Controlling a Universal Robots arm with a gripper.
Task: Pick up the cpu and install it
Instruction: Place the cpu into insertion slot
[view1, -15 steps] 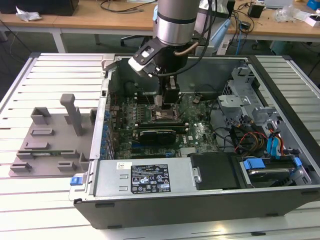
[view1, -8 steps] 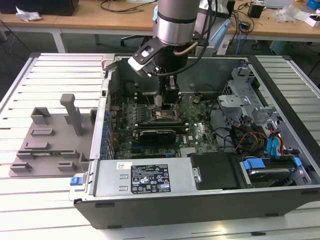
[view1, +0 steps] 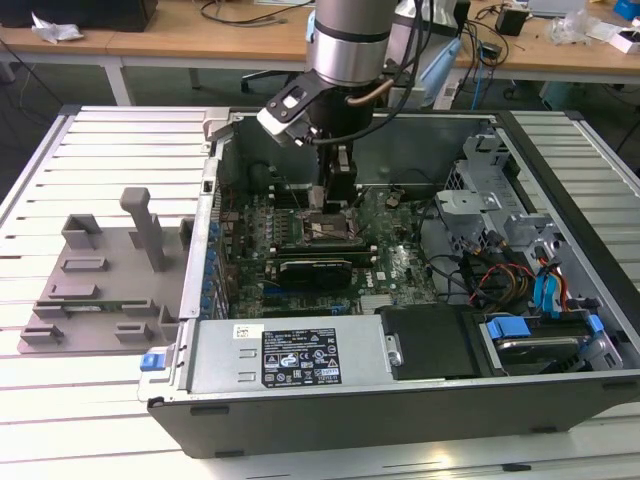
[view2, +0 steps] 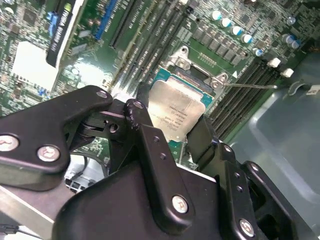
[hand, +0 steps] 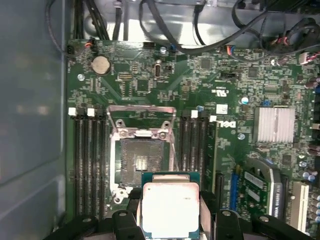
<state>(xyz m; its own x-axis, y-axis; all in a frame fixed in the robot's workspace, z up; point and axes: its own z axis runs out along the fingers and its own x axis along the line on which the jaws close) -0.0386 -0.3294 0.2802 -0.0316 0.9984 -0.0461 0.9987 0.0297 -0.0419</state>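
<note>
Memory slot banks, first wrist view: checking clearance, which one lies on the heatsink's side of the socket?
The bank between the open socket and the silver finned heatsink; the other bank runs along the grey case wall.

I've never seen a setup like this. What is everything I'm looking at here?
computer case: one, dark grey, open, on the slatted table
motherboard: one, green, inside the case
cpu socket: one, black with metal frame, open and empty
memory slots: two banks, black, either side of the socket
coin battery: one, silver, on the board
heatsink: one, silver, on the board
fixture tray: one, grey, on the table at the exterior view's left
cpu: one, silver-grey, close by the socket
gripper: one, black, shut on the cpu
robot arm: one, silver and black, reaching into the case
</note>
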